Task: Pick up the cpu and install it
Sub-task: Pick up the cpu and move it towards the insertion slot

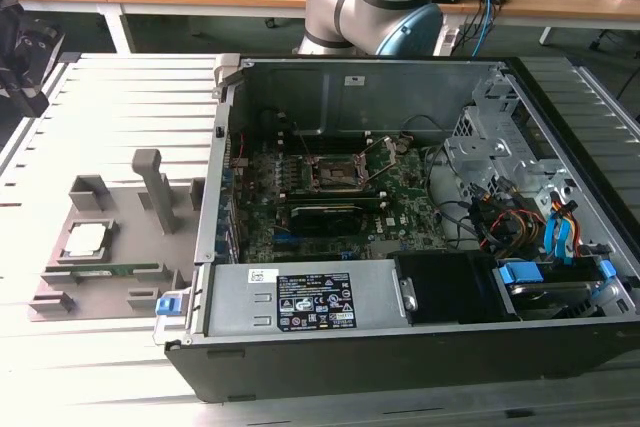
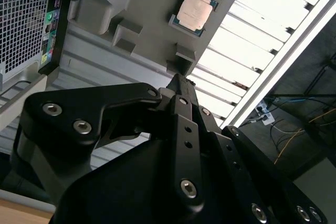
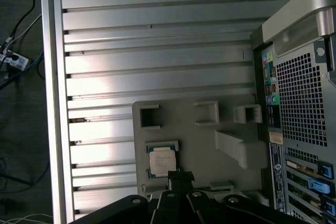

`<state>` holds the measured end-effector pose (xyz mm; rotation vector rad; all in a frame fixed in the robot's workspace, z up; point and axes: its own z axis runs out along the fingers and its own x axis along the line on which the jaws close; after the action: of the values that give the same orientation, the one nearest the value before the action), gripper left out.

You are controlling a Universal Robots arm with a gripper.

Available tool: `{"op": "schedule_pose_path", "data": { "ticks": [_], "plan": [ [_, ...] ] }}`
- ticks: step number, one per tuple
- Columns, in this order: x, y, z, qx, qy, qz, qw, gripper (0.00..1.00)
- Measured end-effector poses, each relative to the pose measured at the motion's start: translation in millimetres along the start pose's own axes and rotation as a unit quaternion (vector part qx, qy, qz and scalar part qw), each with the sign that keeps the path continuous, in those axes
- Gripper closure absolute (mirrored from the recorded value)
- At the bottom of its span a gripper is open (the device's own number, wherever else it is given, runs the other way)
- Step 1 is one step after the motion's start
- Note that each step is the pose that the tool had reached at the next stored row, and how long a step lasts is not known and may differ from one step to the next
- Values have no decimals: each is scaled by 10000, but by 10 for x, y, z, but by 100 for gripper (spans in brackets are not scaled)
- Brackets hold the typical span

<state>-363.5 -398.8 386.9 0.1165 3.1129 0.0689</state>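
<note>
The cpu (image 1: 83, 239) is a small square chip with a silvery top. It lies flat in a recess of the grey holder plate (image 1: 130, 292), to the exterior view's left of the open computer case (image 1: 400, 347). Both wrist views look down on the cpu (image 2: 195, 9) (image 3: 162, 161). My gripper (image 2: 178, 80) (image 3: 180, 176) hangs well above the plate with its fingers shut together and nothing between them. From the exterior view the gripper (image 1: 25, 77) is a dark shape at the far left edge. The dark socket frame (image 1: 335, 172) sits on the motherboard inside the case.
A long green memory stick (image 1: 110, 269) lies on the holder plate beside the cpu. Grey posts (image 1: 150, 182) rise from the plate. The case's rear panel (image 3: 299, 108) stands close to the plate. Slatted metal table (image 3: 157, 40) lies all around; cables (image 3: 16, 61) hang past its edge.
</note>
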Motion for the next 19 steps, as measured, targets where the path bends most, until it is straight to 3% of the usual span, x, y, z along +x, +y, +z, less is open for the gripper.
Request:
{"op": "schedule_pose_path", "data": {
  "ticks": [4, 6, 8, 11, 13, 14, 19],
  "plan": [
    [1, 0, 0, 0, 0, 0, 10000, 83],
    [2, 0, 0, 0, 0, 0, 10000, 70],
    [3, 0, 0, 0, 0, 0, 10000, 46],
    [4, 0, 0, 5, 0, 0, 10000, 40],
    [4, 0, 0, 182, -12, -42, 9998, 40],
    [4, 0, 1, 219, -14, -72, 9997, 40],
    [16, -2, 33, 225, -14, -93, 9997, 40]
  ]
}}
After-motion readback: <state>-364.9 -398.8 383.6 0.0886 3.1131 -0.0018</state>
